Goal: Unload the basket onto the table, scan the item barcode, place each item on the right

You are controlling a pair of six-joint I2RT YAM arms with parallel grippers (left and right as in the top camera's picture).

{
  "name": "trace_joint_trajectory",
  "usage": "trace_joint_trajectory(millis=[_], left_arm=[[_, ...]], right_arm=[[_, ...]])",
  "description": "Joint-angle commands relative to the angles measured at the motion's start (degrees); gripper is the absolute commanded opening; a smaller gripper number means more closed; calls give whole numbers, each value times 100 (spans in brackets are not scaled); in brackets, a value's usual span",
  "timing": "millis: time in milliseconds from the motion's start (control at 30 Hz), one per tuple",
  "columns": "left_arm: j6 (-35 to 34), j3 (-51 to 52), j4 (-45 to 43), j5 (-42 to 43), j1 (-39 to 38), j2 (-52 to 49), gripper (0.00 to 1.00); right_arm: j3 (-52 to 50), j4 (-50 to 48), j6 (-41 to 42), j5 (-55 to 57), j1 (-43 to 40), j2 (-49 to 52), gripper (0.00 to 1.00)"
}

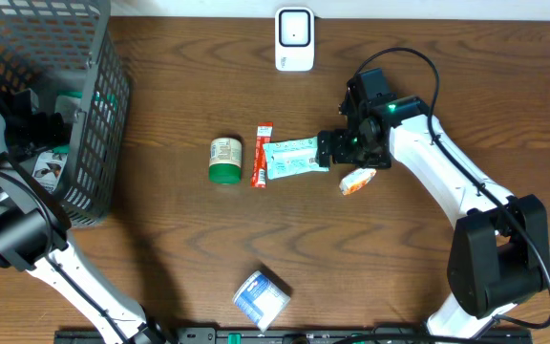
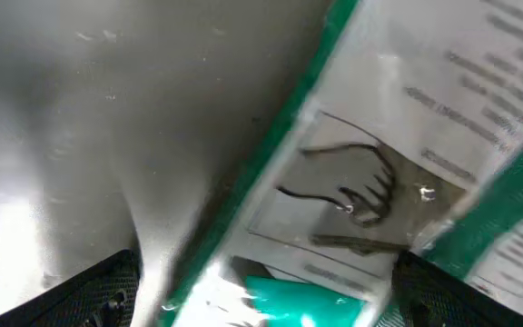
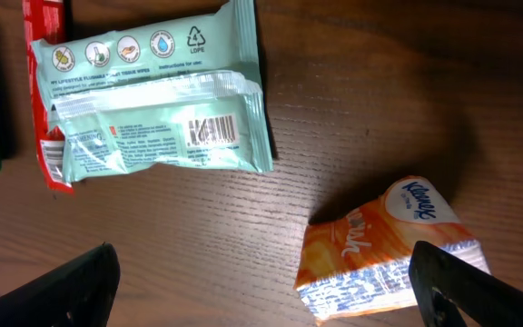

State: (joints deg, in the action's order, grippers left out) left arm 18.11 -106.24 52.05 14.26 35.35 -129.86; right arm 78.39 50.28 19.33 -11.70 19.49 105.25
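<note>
The white scanner (image 1: 294,39) stands at the table's far edge. My right gripper (image 3: 271,300) hangs open low over the wood. To one side of it lies a teal wipes pack (image 3: 152,100) with its barcode (image 3: 212,130) facing up. An orange tissue pack (image 3: 389,245) lies just inside the right finger (image 3: 479,291), apart from it. In the overhead view this gripper (image 1: 335,151) sits at the wipes pack's (image 1: 292,158) right end. My left gripper (image 2: 275,304) is down in the basket (image 1: 98,143), jaws wide, with blurred white-and-green packets (image 2: 379,163) close in front.
A green-lidded jar (image 1: 224,160) and a red stick pack (image 1: 262,156) lie left of the wipes. A blue-and-white pack (image 1: 261,298) lies near the front edge. The tissue pack (image 1: 356,182) lies under the right arm.
</note>
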Motion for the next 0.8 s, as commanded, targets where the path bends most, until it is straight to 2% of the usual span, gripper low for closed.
trace_joint_trajectory(millis=[0, 267, 367, 467, 600, 767], left_arm=[[33, 2, 192, 682, -2, -168, 89], [33, 2, 625, 1554, 0, -22, 77], [31, 2, 772, 1578, 0, -20, 63], [31, -35, 892, 1891, 24, 7, 54], [31, -46, 944, 2557, 94, 68, 54], [33, -37, 1228, 2640, 122, 68, 54]], right_arm=[[55, 4, 79, 52, 48, -76, 99], [57, 4, 79, 50, 48, -76, 99], [55, 4, 79, 50, 48, -76, 99], [57, 4, 79, 50, 48, -76, 99], [55, 4, 79, 50, 48, -76, 99], [55, 4, 79, 50, 48, -76, 99]])
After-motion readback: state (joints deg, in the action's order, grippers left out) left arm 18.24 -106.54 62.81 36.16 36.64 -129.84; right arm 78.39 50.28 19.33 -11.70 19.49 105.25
